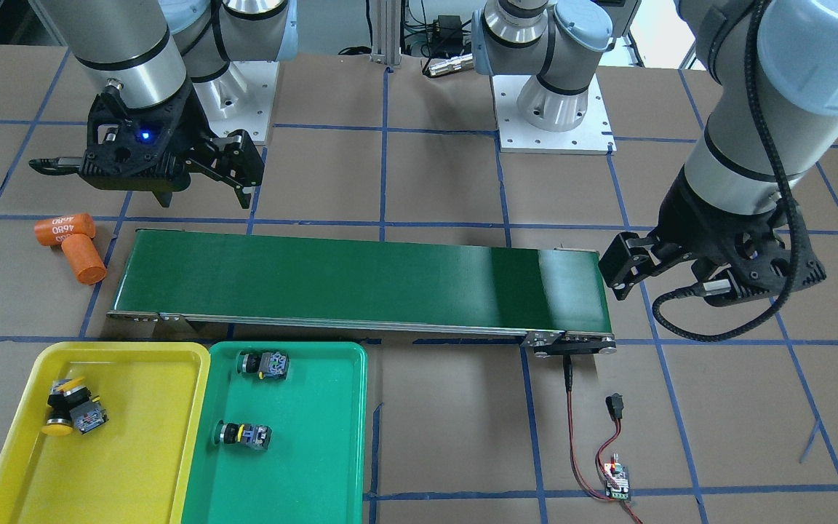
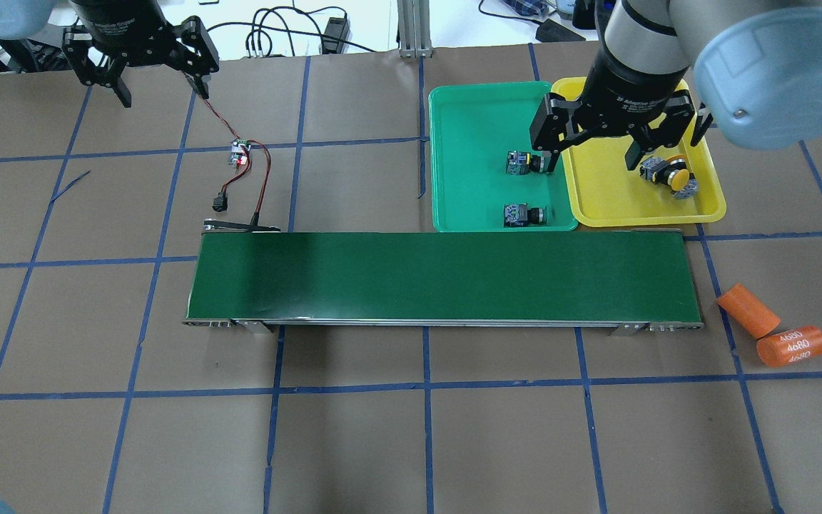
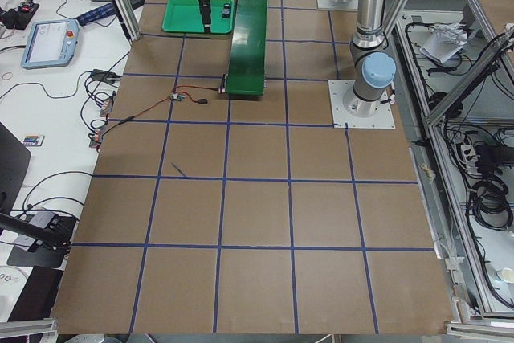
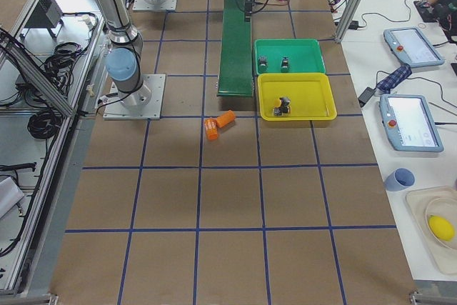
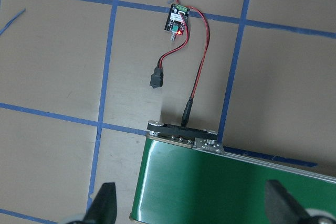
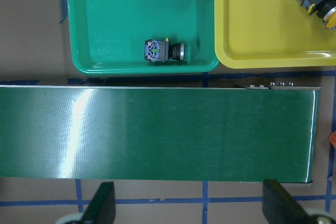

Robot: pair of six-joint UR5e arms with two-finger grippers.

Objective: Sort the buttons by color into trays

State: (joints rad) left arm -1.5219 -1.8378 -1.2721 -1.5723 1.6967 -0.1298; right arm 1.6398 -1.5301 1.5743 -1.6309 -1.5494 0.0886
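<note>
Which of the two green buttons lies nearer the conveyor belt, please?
The green button beside the green tray wall facing the conveyor belt; the other green button lies mid-tray.

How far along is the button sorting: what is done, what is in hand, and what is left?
Done: the two green buttons lie in the green tray, and the two yellow buttons lie in the yellow tray. In hand: nothing; the left gripper and right gripper are open and empty. Left: seemingly nothing, since no button shows outside the trays.
</note>
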